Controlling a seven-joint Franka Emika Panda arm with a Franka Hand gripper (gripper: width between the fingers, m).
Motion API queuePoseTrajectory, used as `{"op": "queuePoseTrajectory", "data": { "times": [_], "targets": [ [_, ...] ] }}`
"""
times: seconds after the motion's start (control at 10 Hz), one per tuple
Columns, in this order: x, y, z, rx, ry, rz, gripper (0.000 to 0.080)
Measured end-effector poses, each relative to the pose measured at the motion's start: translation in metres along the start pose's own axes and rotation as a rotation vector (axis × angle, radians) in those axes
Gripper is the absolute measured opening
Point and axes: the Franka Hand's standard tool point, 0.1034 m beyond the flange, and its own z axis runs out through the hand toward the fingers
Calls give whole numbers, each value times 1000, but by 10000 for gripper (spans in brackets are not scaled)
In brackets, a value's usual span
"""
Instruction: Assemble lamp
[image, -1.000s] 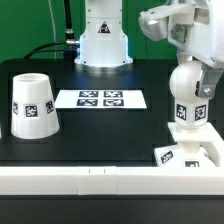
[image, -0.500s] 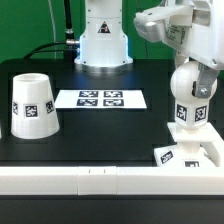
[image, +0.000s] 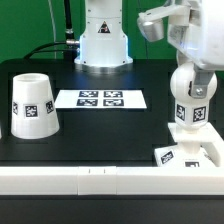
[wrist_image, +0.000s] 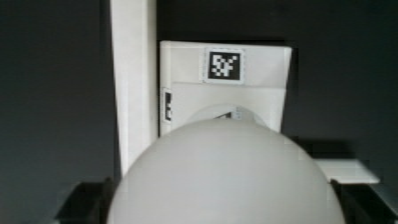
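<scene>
I see the jaws clamped on the bulb (image: 190, 100), which stands upright on the square base (image: 200, 153) at the exterior view's right. The shade (image: 31, 103) sits well apart on the counter (image: 110, 135), at that view's left.

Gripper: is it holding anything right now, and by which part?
The gripper appears to hold the bulb by its rounded top, neck resting on the base.

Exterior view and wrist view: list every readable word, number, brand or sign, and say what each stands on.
No words, numbers or brands can be read in either view.
Only a triangular warning sign on the robot column at the back, and black-and-white square tags, patterns rather than text: on the shade, the bulb, the base, and several on the marker board.
</scene>
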Motion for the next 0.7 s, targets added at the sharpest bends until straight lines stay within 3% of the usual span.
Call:
{"op": "queuePoseTrajectory", "data": {
  "times": [0.7],
  "targets": [
    [4,-2,0,-3,0,621,578]
  ]
}}
